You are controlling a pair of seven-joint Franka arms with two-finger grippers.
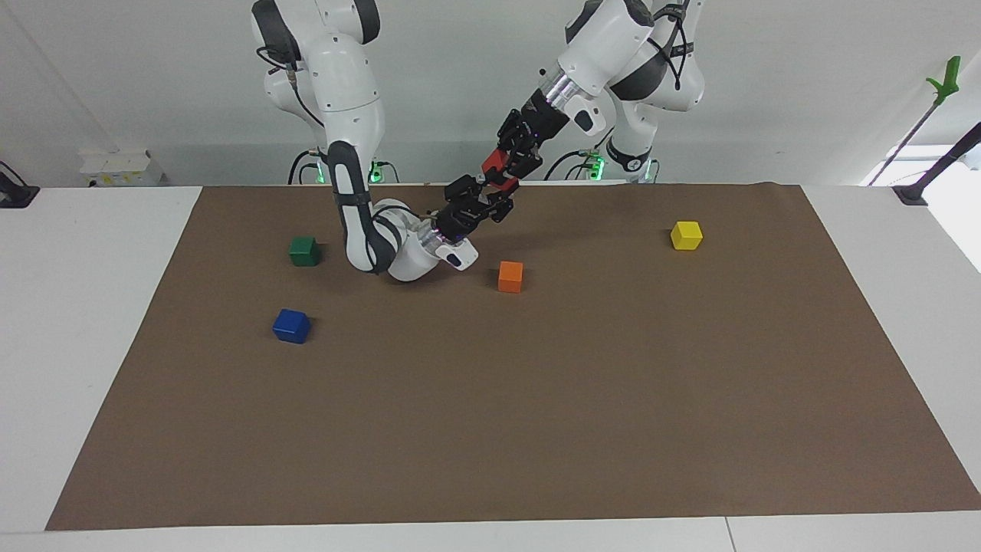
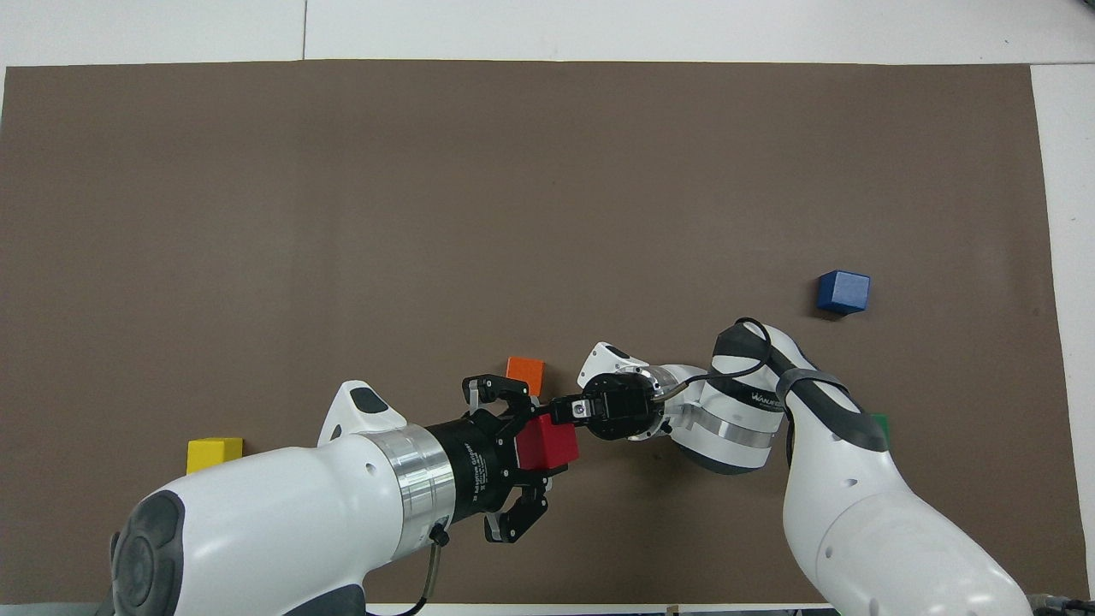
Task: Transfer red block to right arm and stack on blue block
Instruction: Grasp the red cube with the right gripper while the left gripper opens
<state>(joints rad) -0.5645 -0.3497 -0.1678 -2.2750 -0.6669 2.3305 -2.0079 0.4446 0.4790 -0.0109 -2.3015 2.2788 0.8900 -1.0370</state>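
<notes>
The white worktop (image 1: 92, 322) is carrying a wide brown mat (image 1: 536, 399) that is covering most of its surface. The right arm (image 1: 360, 192) is bending low over the mat, its forearm angling upward toward the middle of the robots' end. The left arm (image 1: 613, 46) is reaching down from its base toward the same spot.

The left pincer (image 1: 506, 165) is hanging in the air over the mat's edge nearest the robots, gripping the red block (image 1: 494, 163) between closed fingers. The right pincer (image 1: 484, 192) is meeting it from below, closed on the same red block, so both pincers are clamping the cube at once, well above the mat.

The blue block (image 1: 292, 326) is sitting on the mat toward the right arm's end, farther from the robots than the green cube (image 1: 304, 251), which is lying beside the right arm's elbow. The orange cube (image 1: 510, 276) is resting on the mat near the middle, farther from the robots than the joined pincers. The yellow cube (image 1: 686, 234) is sitting toward the left arm's end, well apart from the others.
</notes>
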